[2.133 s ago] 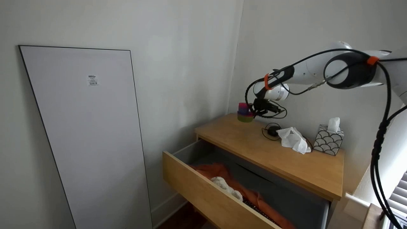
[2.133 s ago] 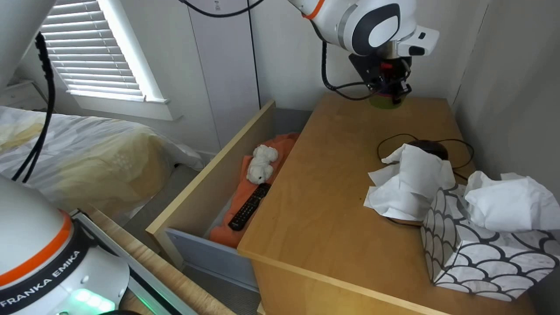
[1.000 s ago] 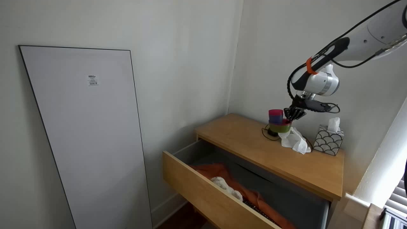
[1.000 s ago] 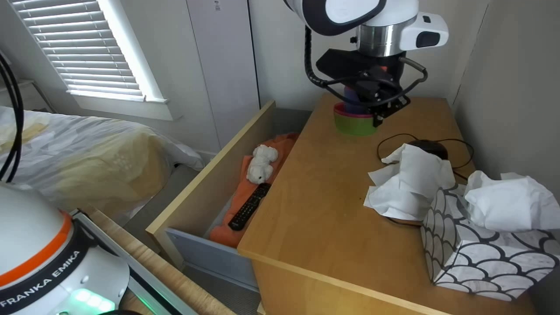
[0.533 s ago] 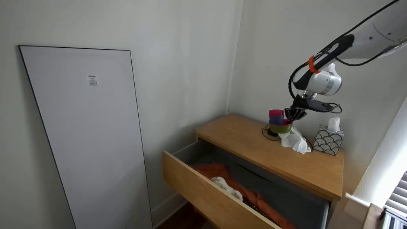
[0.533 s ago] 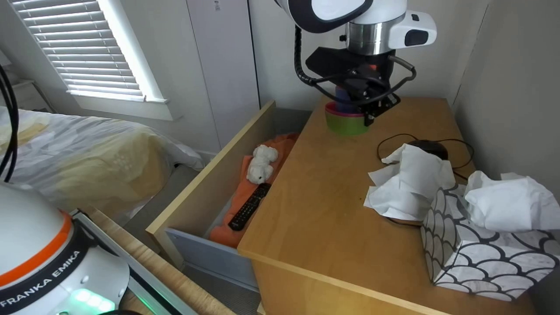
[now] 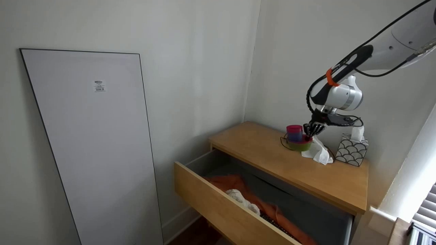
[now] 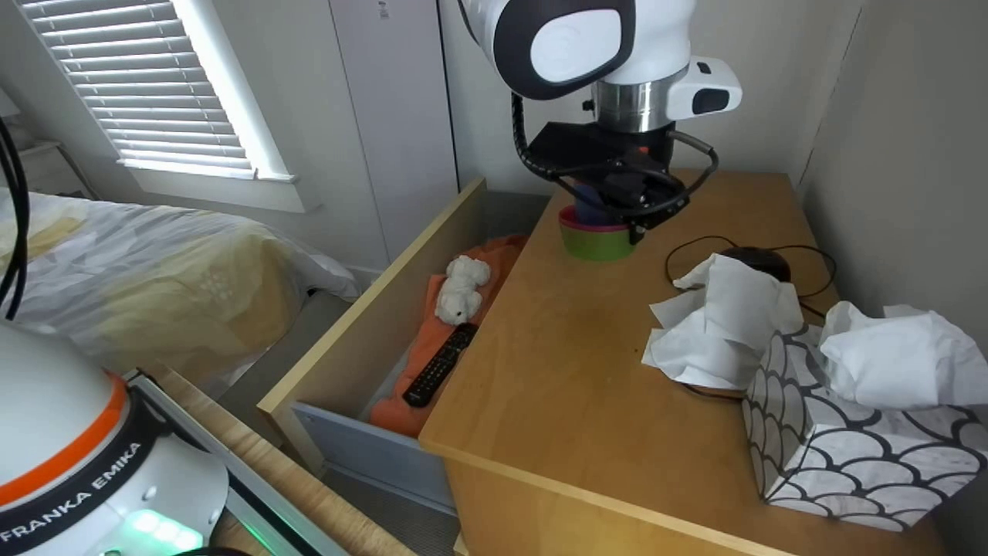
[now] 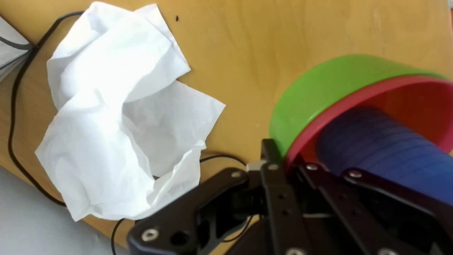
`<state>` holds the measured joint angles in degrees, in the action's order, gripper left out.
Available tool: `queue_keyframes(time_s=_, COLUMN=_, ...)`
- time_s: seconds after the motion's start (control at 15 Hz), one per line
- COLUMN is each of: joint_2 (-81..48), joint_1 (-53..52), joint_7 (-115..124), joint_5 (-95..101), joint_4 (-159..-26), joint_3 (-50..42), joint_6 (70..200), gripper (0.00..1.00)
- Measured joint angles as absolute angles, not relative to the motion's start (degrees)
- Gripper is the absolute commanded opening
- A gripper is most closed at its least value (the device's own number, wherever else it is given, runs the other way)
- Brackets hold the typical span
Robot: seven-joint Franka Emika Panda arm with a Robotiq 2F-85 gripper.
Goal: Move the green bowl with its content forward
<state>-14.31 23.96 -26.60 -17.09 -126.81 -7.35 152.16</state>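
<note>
The green bowl [image 7: 299, 146] has a pink-red rim and inside. A blue ribbed cup [image 7: 295, 136] with a pink top part [image 7: 294, 128] stands in it. My gripper [image 7: 308, 136] is shut on the bowl's near wall, one finger outside and one inside. In an exterior view the bowl [image 8: 596, 242] is low over the wooden dresser top [image 8: 587, 347]; I cannot tell if it touches. In the wrist view the bowl [image 9: 318, 92] and blue cup [image 9: 393, 145] lie right of the gripper [image 9: 287, 156]; the inner fingertip is mostly hidden.
A crumpled white tissue [image 8: 722, 324] lies on the dresser beside a black round device [image 8: 756, 262] with a cable. A patterned tissue box [image 8: 864, 440] stands at the near corner. The open drawer [image 8: 370, 309] holds an orange cloth, a white plush toy [image 8: 461, 289] and a black remote [image 8: 440, 365].
Held by my gripper, the bowl with its cup has moved from the dresser's far end toward the tissue. In the last half second it has gone down toward the dresser top.
</note>
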Motion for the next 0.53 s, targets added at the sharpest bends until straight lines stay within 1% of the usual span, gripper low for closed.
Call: queue_keyframes(time_s=0.53, joint_2=-15.4, joint_1=26.4, joint_7=-43.1, joint_5=-22.2, joint_4=-132.1, joint_3=-6.2, joint_6=152.2, gripper=0.02)
